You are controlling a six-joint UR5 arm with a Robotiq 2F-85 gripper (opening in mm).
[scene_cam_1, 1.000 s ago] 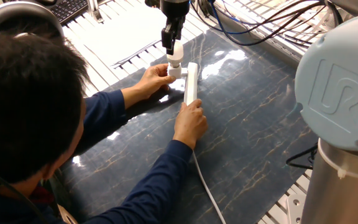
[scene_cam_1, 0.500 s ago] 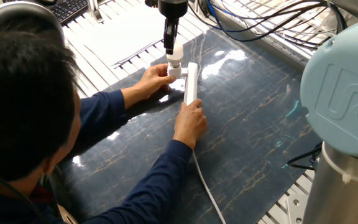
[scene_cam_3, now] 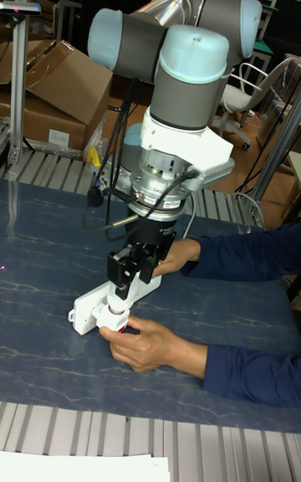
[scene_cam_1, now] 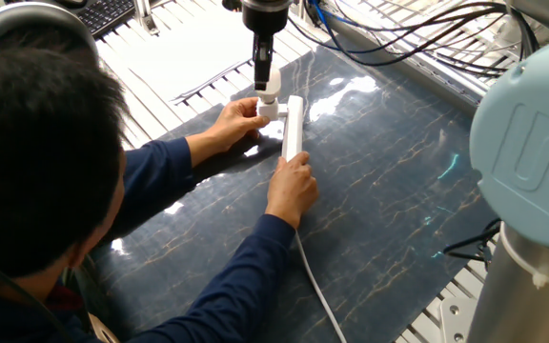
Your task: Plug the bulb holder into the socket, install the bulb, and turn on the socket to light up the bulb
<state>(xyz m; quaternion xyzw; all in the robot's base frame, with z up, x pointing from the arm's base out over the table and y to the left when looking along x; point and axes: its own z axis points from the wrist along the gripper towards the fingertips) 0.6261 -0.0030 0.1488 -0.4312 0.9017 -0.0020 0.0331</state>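
The white socket lies on the dark marbled mat, its cord running toward the front edge. The bulb holder is plugged in at its far left side, next to a person's hand. The white bulb stands upright on the holder, and my gripper comes straight down from above, shut on its dome. In the tall fixed view my gripper holds the bulb over the socket; the holder is visible there beside a hand.
A person leans in from the left. One hand steadies the holder and the other hand presses the socket's near end. Cables hang at the back. The arm's big joint fills the right foreground.
My gripper has turned about its vertical axis while staying on the bulb. The arm's large joint in the foreground has shifted to the right. The person's hands have stayed in place.
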